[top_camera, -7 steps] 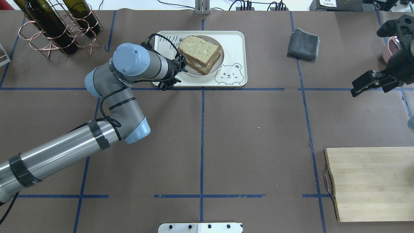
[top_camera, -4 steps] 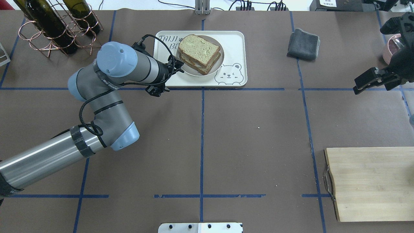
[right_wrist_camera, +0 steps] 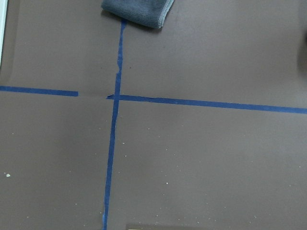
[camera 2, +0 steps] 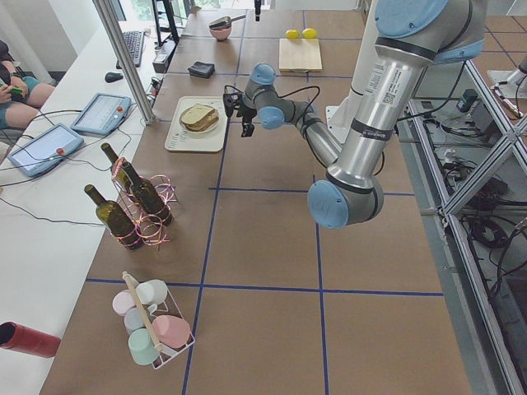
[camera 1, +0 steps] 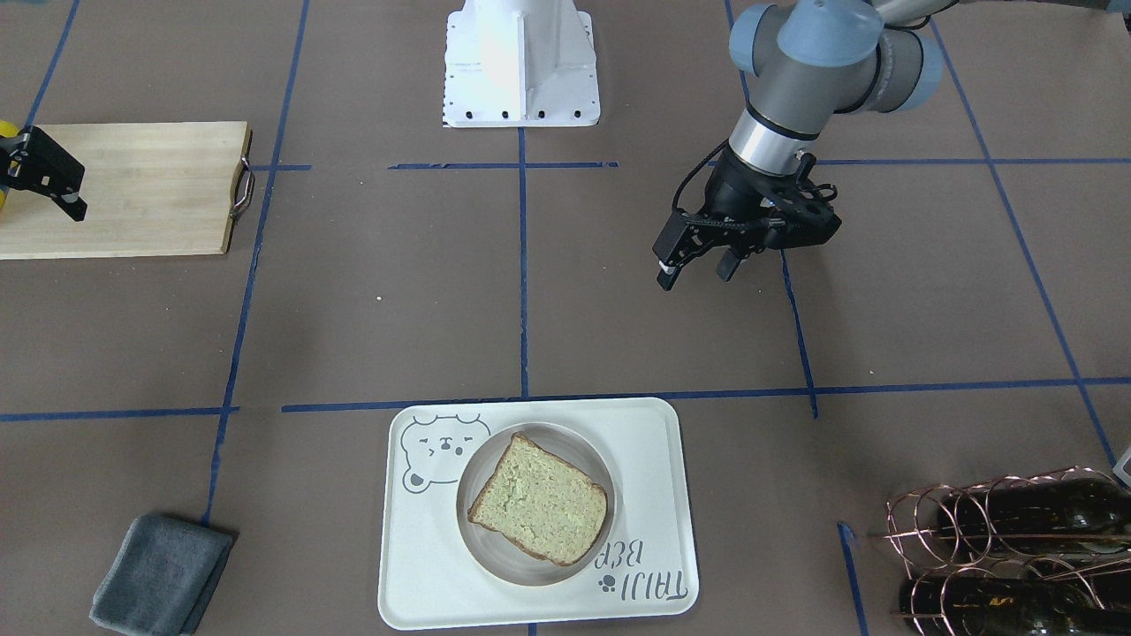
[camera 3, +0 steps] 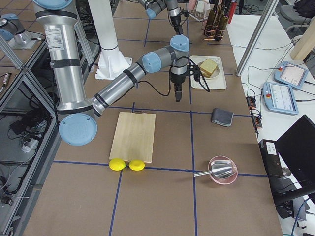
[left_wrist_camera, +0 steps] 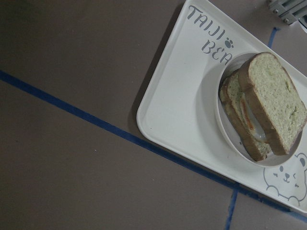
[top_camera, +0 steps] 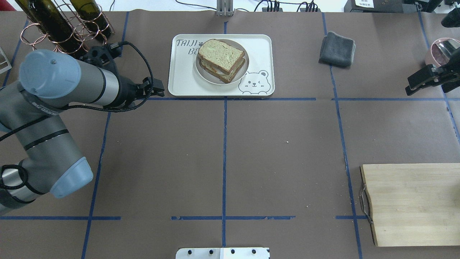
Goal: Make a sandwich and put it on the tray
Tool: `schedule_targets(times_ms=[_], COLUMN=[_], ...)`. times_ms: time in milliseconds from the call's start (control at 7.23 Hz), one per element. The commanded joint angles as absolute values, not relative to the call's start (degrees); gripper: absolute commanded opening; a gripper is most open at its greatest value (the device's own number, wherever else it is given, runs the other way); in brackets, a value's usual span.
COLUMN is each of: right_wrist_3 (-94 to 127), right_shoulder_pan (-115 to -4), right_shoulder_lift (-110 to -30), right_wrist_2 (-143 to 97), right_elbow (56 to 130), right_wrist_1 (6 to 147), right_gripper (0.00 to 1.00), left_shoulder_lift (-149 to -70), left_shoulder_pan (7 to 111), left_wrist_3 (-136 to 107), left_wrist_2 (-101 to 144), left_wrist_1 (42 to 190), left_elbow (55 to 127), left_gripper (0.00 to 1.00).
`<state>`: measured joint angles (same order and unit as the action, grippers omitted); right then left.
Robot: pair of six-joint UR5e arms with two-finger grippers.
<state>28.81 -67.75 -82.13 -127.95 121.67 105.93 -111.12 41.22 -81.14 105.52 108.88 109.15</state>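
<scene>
The sandwich [top_camera: 221, 59], two pale bread slices with dark crust, lies on a small round plate [top_camera: 215, 80] on the cream tray [top_camera: 179, 84] with the bear drawing. In the left wrist view the sandwich [left_wrist_camera: 264, 105] shows white egg and orange between the slices on the tray [left_wrist_camera: 177, 110]. My left gripper [top_camera: 155, 90] is open and empty, off the tray's near-left corner; it also shows in the front view [camera 1: 696, 269]. My right gripper [top_camera: 427, 86] is open and empty at the far right edge.
Wine bottles in a copper rack [top_camera: 61, 28] stand at the back left. A folded grey cloth [top_camera: 337, 49] lies right of the tray. A wooden cutting board [top_camera: 413, 205] lies front right, with two lemons [camera 3: 125, 164] beside it. A pink bowl [top_camera: 440, 50] sits far right.
My left arm has drawn back from over the tray's left edge, leftward and toward the robot. My right gripper has moved further right, toward the view's edge. The sandwich has not moved.
</scene>
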Motion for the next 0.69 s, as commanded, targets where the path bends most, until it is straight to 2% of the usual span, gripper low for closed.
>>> schedule_targets(times_ms=[0,553], right_wrist_3=[25.95,1.11], right_shoulder_pan=[-73.44,-83.99], right_shoulder_lift=[-82.53,-84.36], right_wrist_2=[-127.88,-132.15], right_elbow=[116.75,105.58], right_wrist_1=[105.73,105.12], right_gripper=[1.0,1.0], left_shoulder_lift=[-104.79,-93.71], left_shoulder_pan=[47.94,69.46], left_wrist_3=[-63.27,-23.57], left_wrist_2=[111.3,123.73], left_wrist_1=[105.56,102.85], left_elbow=[112.76,110.14], left_gripper=[1.0,1.0])
